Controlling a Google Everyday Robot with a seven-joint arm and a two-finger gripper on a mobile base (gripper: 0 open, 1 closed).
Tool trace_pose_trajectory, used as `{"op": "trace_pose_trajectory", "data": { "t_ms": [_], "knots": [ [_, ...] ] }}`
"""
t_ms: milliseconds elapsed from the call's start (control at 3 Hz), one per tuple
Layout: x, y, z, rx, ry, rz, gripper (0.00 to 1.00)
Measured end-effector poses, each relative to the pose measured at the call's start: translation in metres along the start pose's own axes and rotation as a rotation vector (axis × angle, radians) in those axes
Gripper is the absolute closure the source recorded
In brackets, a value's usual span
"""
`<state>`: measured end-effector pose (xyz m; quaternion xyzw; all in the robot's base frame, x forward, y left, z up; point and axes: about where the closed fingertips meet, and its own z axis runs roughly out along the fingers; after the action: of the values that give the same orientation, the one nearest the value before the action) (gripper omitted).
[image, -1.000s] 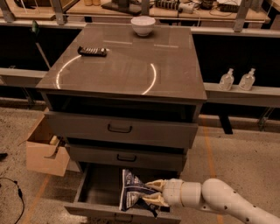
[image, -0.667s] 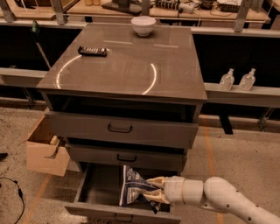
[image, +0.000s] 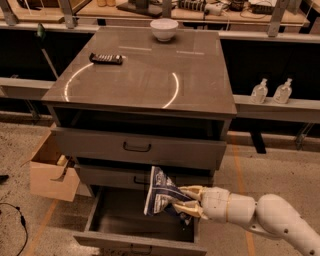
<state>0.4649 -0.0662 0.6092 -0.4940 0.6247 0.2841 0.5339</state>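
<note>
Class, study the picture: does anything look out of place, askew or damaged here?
The bottom drawer of the grey cabinet stands pulled out. Above it, the white gripper is shut on a crumpled blue-and-white snack bag, tilted, hanging in the air. Nothing looks spilled.

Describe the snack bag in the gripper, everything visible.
The snack bag is a crinkled, foil-like pouch, blue and white with dark print I cannot read. It hangs tilted above the open bottom drawer, seemingly clear of its floor, its top edge before the middle drawer front. The gripper, reaching in from the right at drawer height, is shut on the bag's right side. No other contact shows.
</note>
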Motion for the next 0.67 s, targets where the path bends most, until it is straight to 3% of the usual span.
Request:
{"op": "trace_pose_trajectory", "data": {
  "t_ms": [333,667],
  "knots": [
    [-0.038,-0.012,-0.027,0.046,-0.065,0.009,1.0],
    [-0.116,-0.044,-0.062,0.171,-0.09,-0.045,1.0]
  ]
}}
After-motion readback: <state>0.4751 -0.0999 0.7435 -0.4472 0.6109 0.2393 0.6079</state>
